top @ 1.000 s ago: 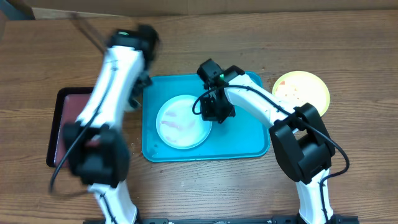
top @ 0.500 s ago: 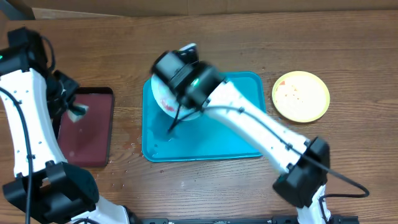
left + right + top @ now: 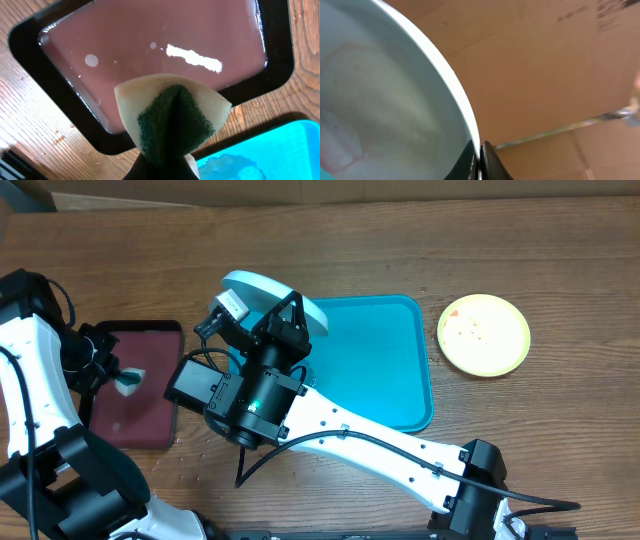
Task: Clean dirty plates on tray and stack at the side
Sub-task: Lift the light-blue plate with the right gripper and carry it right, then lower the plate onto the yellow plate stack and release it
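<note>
Right wrist view: the right gripper (image 3: pixel 480 157) clenches only the rim of the pale round plastic plate (image 3: pixel 385 100), so a swing could slip it.

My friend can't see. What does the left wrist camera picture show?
A folded sponge, yellow with a green scrubby side, is pinched in the left pincer above a dark red tray with a black rim and a wet, shiny bottom. The tray sits on a wooden table, and a blue tray corner shows bottom right.
</note>
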Robot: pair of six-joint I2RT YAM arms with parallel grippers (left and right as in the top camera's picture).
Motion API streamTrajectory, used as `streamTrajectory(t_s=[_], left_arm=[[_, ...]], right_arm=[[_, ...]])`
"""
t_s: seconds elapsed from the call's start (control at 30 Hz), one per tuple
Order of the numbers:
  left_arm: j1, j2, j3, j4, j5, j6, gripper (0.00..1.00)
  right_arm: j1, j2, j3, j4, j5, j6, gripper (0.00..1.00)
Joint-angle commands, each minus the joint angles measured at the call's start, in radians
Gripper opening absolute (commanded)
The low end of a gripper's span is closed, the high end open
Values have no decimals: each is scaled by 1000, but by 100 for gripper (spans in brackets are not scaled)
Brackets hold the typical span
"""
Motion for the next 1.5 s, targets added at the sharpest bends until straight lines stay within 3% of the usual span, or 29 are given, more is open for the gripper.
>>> streamTrajectory(t_s=[0.0,0.27,0.47,0.7,0.83,0.97,1.2,1.47], left_arm=[[3,3,-7,5,28,20,4],[3,3,-7,10,28,35,4],[3,3,-6,9,28,39,4],[3,3,-7,10,28,46,4],[3,3,-7,10,28,46,4],[3,3,-7,10,28,46,4],[3,3,-7,24,28,45,4],[3,3,-7,28,28,46,4]], right_arm=[[-6,-28,22,18,107,-82,4],[-8,-28,22,58,94,-80,4],[-85,-28,22,-13,-245,81,4],[-461,-28,22,-187,-881,383,4],[-764,-28,22,-223,-1258,394,4],[-1044,-28,18,-277,-1497,331,4],[-1388,-28,-34,-368,-1574,198,4],[-1488,-28,-199,-273,-1587,139,4]])
